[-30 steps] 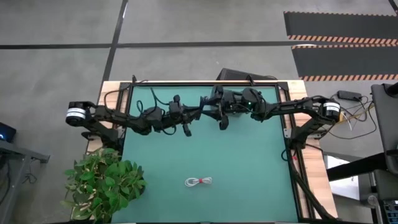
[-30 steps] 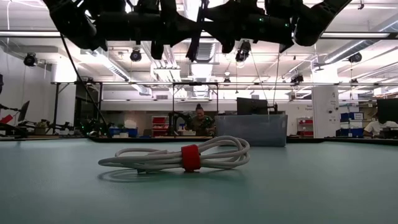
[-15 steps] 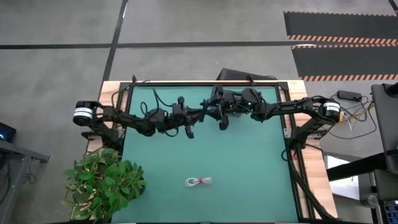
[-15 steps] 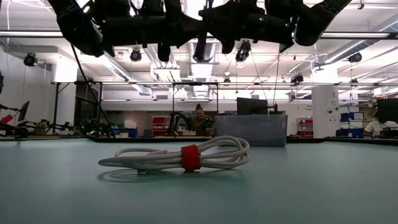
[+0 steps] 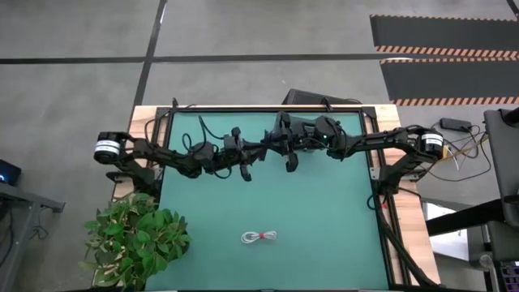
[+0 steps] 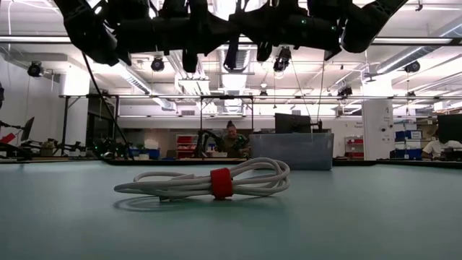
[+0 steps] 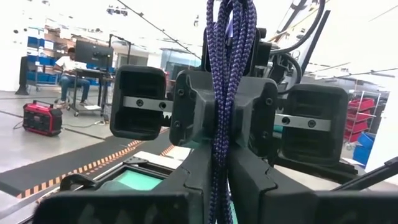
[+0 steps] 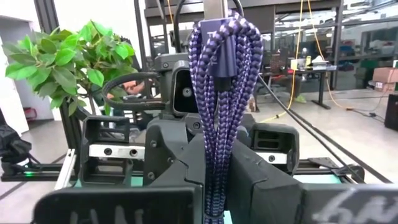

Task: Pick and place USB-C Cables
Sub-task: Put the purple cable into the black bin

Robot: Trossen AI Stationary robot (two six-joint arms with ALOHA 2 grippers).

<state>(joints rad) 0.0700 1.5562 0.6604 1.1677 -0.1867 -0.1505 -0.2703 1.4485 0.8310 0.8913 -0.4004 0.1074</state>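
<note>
I count two cable bundles: a white cable (image 5: pixel 259 237) with a red band, coiled in a flat oval loop, lying alone on the green mat toward the near edge, well apart from both arms. A blue-purple braided cable (image 7: pixel 227 74) hangs folded in a long vertical loop, pinched between the left gripper (image 7: pixel 221 180) fingers above the mat. The same braided cable (image 8: pixel 219 81) is also clamped in the right gripper (image 8: pixel 214 186).

Overhead and table-level views sharing the white cable (image 5: pixel 259 237); wrist views facing, seemingly close.
</note>
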